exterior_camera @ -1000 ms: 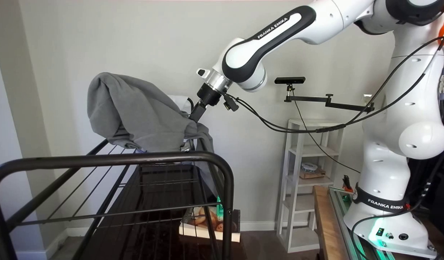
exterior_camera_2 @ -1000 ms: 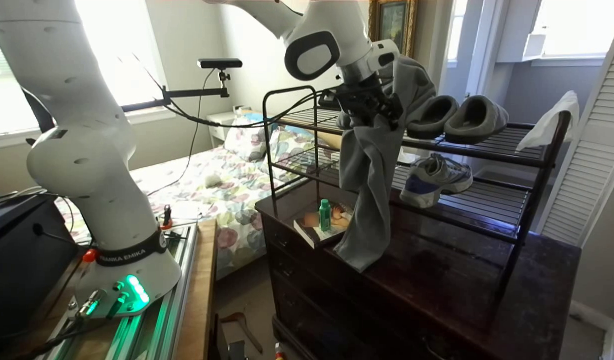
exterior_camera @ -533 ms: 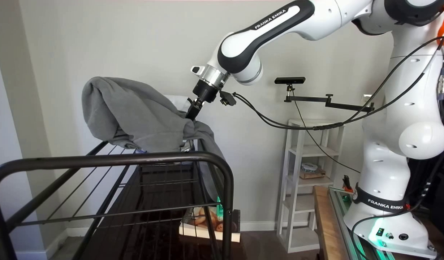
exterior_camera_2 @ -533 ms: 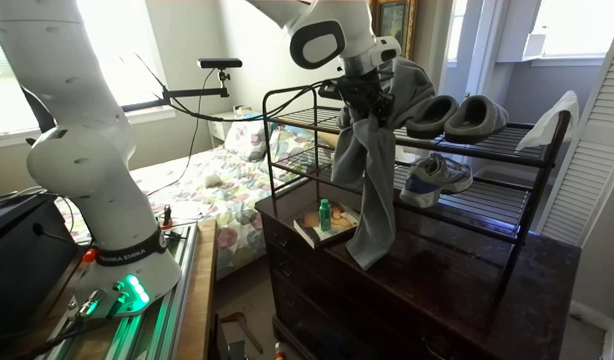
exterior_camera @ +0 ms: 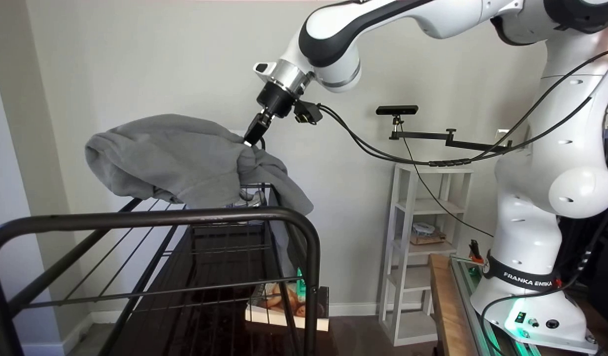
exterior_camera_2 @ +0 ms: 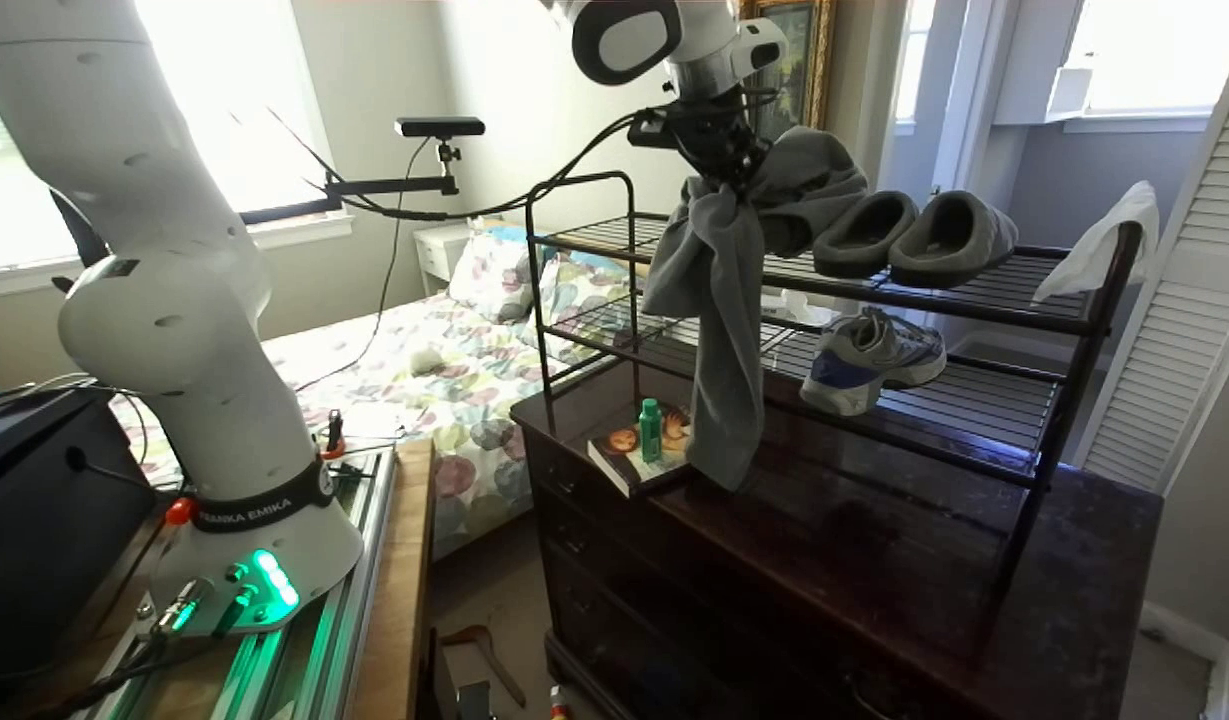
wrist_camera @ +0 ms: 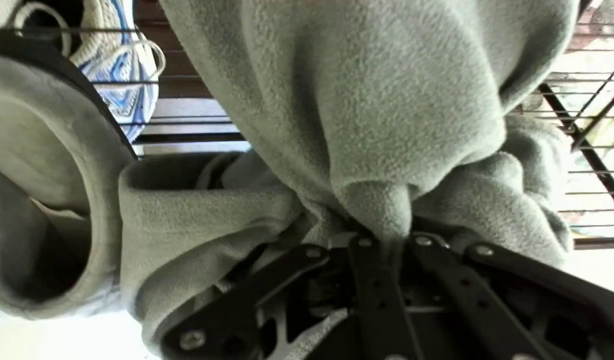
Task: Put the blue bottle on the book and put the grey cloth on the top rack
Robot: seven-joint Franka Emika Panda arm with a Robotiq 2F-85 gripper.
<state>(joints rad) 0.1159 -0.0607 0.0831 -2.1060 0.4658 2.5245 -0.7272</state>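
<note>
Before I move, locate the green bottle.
In an exterior view, the green bottle stands upright on the book, left of the hanging grey cloth.

The white arm [exterior_camera: 452,17] slants down, and its pincer [exterior_camera: 248,142] holds a fold at the top of the grey cloth [exterior_camera: 170,153], heaped across the top rack [exterior_camera: 61,266]. One bulky end juts past the side away from the robot base [exterior_camera: 526,309]; on the side toward it, a flap slopes outward and a strip hangs lower. Below, the book [exterior_camera: 269,315] lies on the dark tabletop [exterior_camera: 180,321], with the green bottle [exterior_camera: 301,290] upright on its cover, partly hidden by a rack post [exterior_camera: 311,267]. A white shelving unit [exterior_camera: 432,205] stands near the wall [exterior_camera: 210,59].
</note>
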